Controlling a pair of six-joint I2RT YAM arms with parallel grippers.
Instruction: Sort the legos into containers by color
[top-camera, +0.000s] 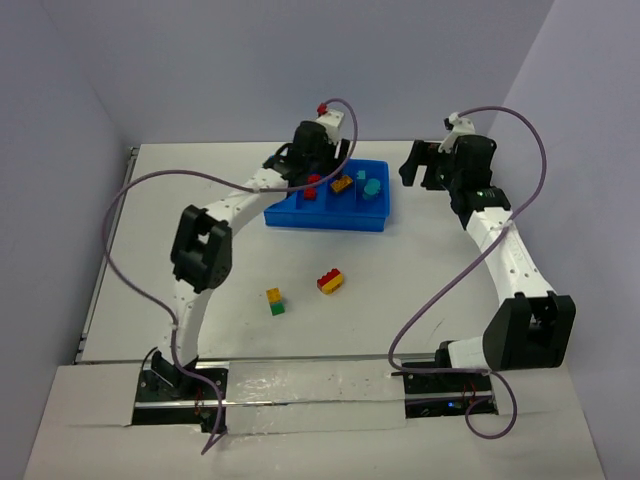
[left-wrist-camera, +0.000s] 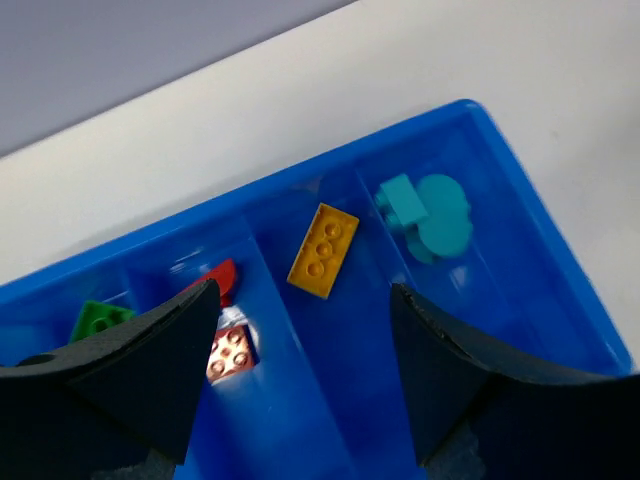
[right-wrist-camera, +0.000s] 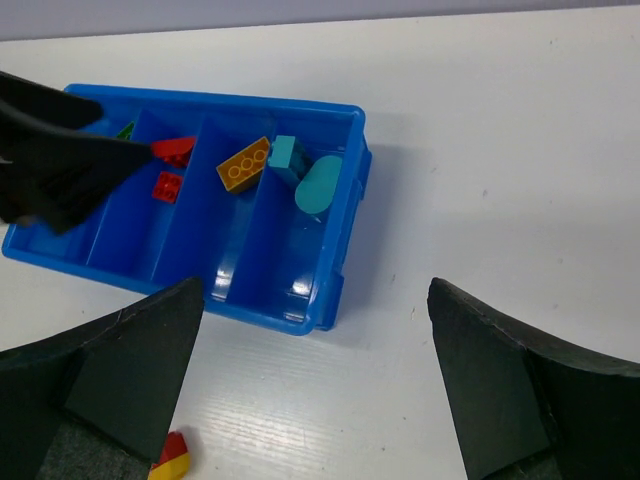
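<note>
The blue tray (top-camera: 300, 222) stands at the back middle of the table. My left gripper (top-camera: 312, 172) hovers over its left half, jaws open and nothing between them (left-wrist-camera: 303, 300). Below it, one compartment holds two red legos (left-wrist-camera: 230, 352) (left-wrist-camera: 222, 278). A green lego (left-wrist-camera: 100, 320) lies further left, a yellow one (left-wrist-camera: 323, 250) in the compartment to the right, and teal pieces (left-wrist-camera: 425, 212) in the rightmost one. My right gripper (top-camera: 425, 165) hangs open and empty to the right of the tray (right-wrist-camera: 315, 300). A yellow-green pair (top-camera: 275, 301) and a red-yellow pair (top-camera: 330, 282) lie on the table.
The two loose pairs sit on the white table between the tray and the arm bases. The red-yellow pair (right-wrist-camera: 170, 462) shows at the bottom left of the right wrist view. Grey walls close in the table on the left, back and right.
</note>
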